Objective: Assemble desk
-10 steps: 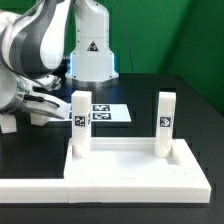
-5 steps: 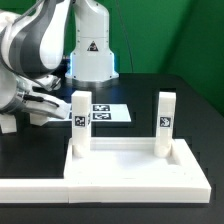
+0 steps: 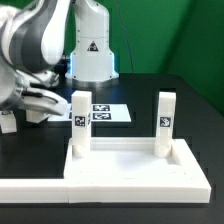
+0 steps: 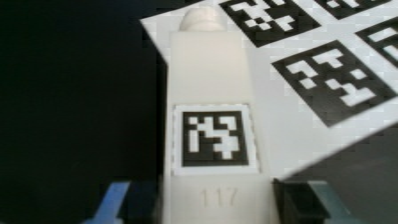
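Grips a white plastic block leg (image 4: 214,110) bearing a black-and-white square tag, with the gripper (image 4: 210,202) drawn narrow and its blue-grey fingertips (image 4: 118,203) at either side. Sits to the exterior view's left of the flat white marker board (image 3: 105,112), on or just above the black table (image 4: 71,100) (cannot tell which). Shows the white rimmed tray-like desk top (image 3: 135,160) in front of that board, with two more tagged legs (image 3: 78,122) (image 3: 165,122) upright at its rear corners.
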Tool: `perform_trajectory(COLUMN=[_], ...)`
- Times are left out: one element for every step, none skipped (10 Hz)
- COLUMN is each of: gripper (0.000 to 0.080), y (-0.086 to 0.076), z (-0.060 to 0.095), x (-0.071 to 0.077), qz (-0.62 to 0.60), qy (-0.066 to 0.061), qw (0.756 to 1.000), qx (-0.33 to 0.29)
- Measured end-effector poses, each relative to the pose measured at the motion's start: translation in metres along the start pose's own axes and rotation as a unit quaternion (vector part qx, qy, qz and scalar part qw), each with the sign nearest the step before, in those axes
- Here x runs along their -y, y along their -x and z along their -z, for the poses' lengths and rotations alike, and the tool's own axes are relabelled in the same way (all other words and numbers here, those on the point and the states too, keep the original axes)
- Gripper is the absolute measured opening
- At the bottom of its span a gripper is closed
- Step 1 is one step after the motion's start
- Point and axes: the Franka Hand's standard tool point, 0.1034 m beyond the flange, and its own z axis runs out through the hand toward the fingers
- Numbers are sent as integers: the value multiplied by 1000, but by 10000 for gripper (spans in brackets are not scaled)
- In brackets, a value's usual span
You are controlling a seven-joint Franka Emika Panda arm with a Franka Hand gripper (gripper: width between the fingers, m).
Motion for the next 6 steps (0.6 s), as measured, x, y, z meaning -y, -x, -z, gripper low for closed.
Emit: perform_trajectory(gripper=[287, 287, 287, 288, 288, 288], y=[9, 22, 37, 32, 25, 28], z=[22, 48, 67, 61, 63, 71], x=[5, 13, 25, 28, 28, 35], qz=[11, 26, 43, 33, 38, 42], qy=[3, 12, 27, 27, 29, 29], qw=[1000, 999, 998, 997, 994, 989], qx=[-12, -34, -47, -65, -99, -137])
